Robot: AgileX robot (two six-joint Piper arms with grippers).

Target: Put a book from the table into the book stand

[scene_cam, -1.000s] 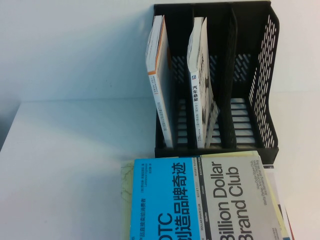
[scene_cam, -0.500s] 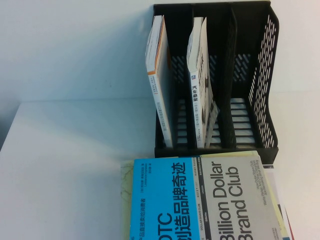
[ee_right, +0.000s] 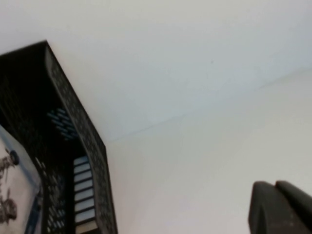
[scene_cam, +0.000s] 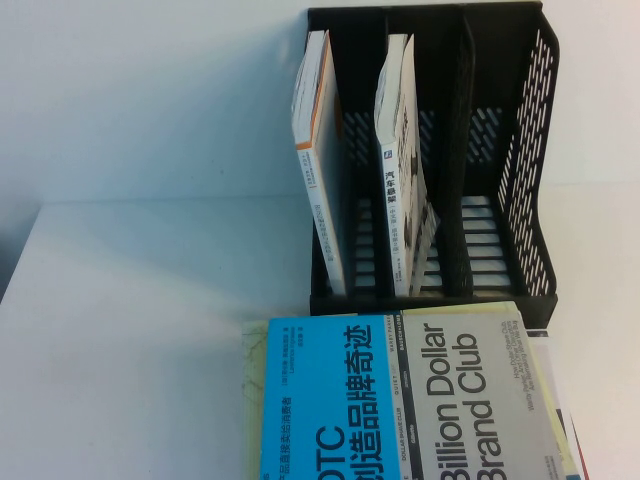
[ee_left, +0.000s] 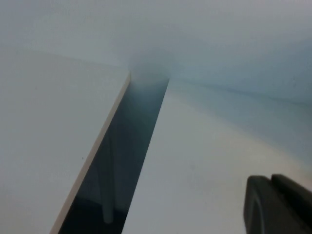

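Note:
The book (scene_cam: 400, 400), bright blue and grey with black Chinese characters and "Billion Dollar Brand Club", lies flat at the near edge of the white table (scene_cam: 130, 320), in front of the book stand. The black slotted book stand (scene_cam: 525, 180) stands upright at the back right; its right compartment holds nothing. It also shows in the right wrist view (ee_right: 83, 126). Neither gripper shows in the high view. My left gripper (ee_left: 273, 181) is shut and empty over bare table. My right gripper (ee_right: 275, 187) is shut and empty, beside the stand's outer wall.
A white book with a white spine and orange trim (scene_cam: 315, 150) stands in the stand's left compartment, a white one with a white spine (scene_cam: 397, 150) in the middle. A pale yellow-green book (scene_cam: 252, 400) lies under the blue one. The left wrist view shows a dark gap (ee_left: 126, 146) between two tabletops.

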